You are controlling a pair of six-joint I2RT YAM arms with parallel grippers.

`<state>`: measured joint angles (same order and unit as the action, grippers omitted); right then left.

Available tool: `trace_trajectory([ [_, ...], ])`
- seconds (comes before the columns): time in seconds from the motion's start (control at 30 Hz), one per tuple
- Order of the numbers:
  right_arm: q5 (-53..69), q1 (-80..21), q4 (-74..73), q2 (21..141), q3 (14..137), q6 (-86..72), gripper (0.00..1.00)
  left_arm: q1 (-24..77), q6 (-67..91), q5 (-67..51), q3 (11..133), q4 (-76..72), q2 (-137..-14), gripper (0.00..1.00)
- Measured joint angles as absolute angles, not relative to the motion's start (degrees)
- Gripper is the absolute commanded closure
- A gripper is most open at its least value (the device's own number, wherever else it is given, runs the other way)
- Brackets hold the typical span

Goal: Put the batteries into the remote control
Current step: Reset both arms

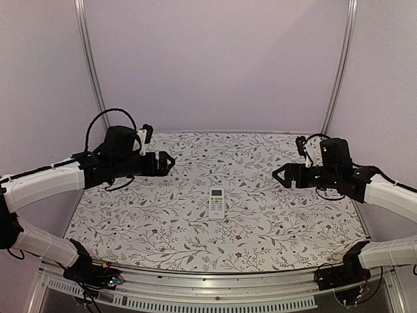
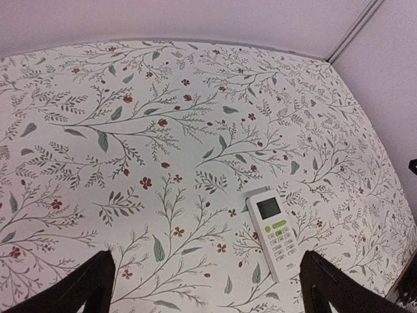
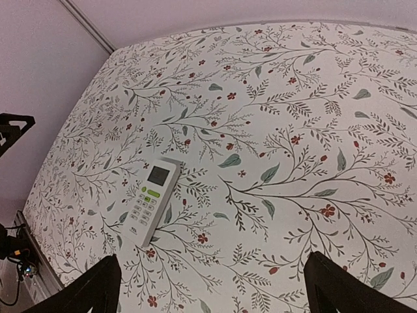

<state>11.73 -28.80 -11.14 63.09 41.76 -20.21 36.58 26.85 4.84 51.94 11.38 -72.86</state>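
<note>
The white remote control (image 1: 216, 201) lies face up near the middle of the flowered table, its display window toward the back; I also see the remote control (image 2: 275, 233) in the left wrist view and the remote control (image 3: 150, 201) in the right wrist view. No batteries show in any view. My left gripper (image 1: 171, 160) hovers open above the table, left of the remote and apart from it. My right gripper (image 1: 276, 175) hovers open to the remote's right, also apart. Both hold nothing; the left gripper (image 2: 207, 297) and the right gripper (image 3: 212, 297) each show two black fingers spread wide.
The flowered table cover (image 1: 163, 215) reaches a metal rail (image 1: 208, 287) at the near edge. Pale walls with two metal posts (image 1: 91, 65) close the back and sides. Both arm bases with cables (image 1: 98, 274) sit at the near corners.
</note>
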Motion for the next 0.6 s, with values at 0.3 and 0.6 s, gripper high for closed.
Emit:
trace_trajectory([
  [0.3,4.4,-28.8,-7.0,51.6,25.3,-21.4,0.01,36.5,28.7,3.6,40.5,6.3,-72.1,0.0],
  [0.6,2.8,-28.8,-4.1,52.7,23.3,-21.8,0.01,36.5,28.9,5.0,39.8,0.8,-74.2,0.01],
])
